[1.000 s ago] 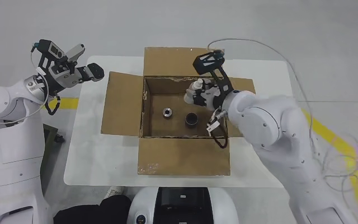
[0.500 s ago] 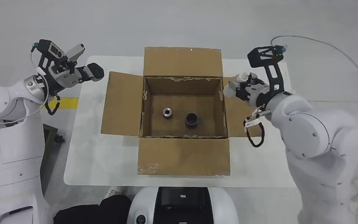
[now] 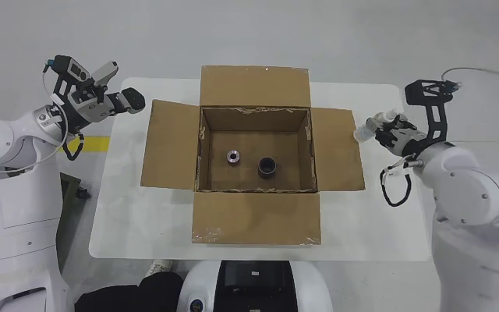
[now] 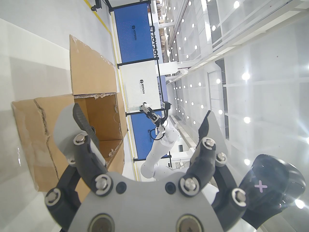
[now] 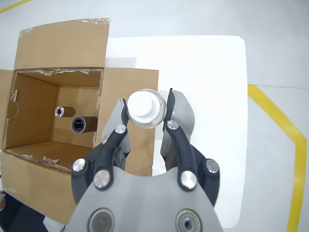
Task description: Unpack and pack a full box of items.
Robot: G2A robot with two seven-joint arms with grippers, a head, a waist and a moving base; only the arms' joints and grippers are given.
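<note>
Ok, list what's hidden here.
The white-capped bottle: its cap and the right pincer cover the body in the right wrist view; too small in the top view.
The silver-topped cylinder and black-rimmed cylinder: bases hidden, end-on in the top view, shadowed in the right wrist view.
The cardboard box floor: blocked by its wall in the left wrist view.

matt cardboard box point(image 3: 257, 218) (cylinders point(image 3: 232, 157) maybe metal)

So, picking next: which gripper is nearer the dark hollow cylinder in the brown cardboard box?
Right. From the cylinder, the right gripper is just past the box's right flap; the left gripper farther, beyond the left flap.
</note>
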